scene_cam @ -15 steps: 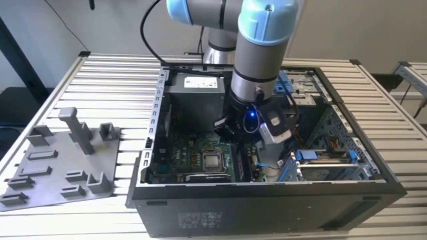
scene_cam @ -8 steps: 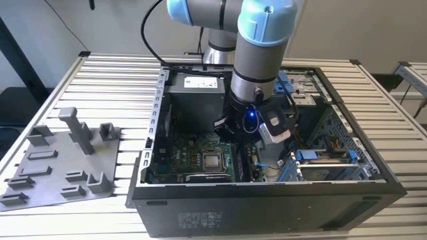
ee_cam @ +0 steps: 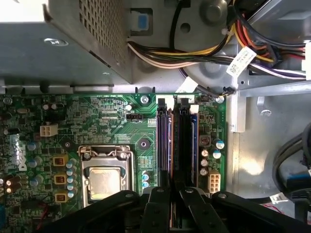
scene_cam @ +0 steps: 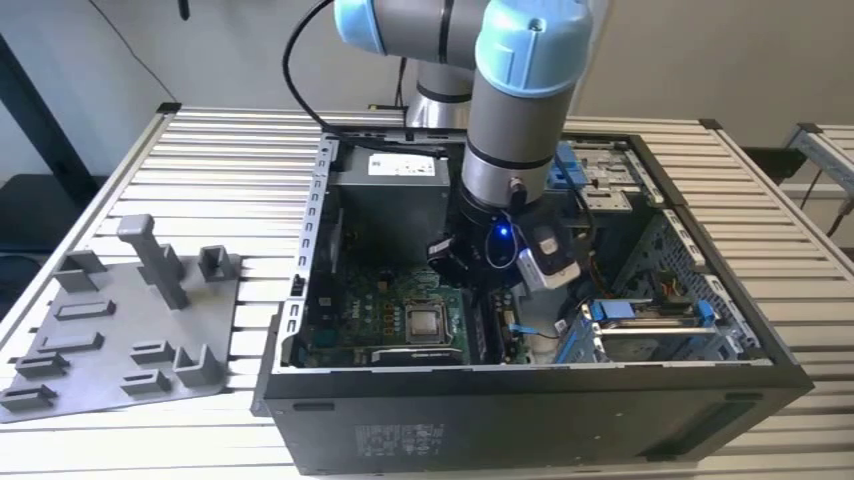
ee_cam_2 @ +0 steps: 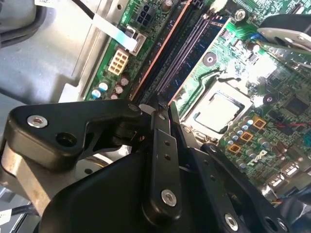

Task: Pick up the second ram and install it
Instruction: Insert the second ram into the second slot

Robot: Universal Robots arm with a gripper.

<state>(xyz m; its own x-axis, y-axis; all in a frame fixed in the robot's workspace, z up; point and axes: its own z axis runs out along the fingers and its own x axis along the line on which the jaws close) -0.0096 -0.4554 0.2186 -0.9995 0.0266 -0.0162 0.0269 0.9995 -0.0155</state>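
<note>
Exterior view: the robot arm reaches down into an open computer case that lies on a slatted table, its wrist low over the green motherboard. On the exterior view's left, a grey tray with upright posts sits on the table beside the case.

Both wrist views look down past the black fingers onto the motherboard, with the metal-capped processor socket beside a bank of long memory slots. In the first wrist view the gripper sits directly over these slots, the fingertips drawn close together. A thin dark edge runs between them in line with the slots, which looks like the second ram standing in a slot, though I cannot tell whether the fingers are clamped on it or merely closed above it. Bundled coloured cables and a perforated metal box lie beyond the board.
</note>
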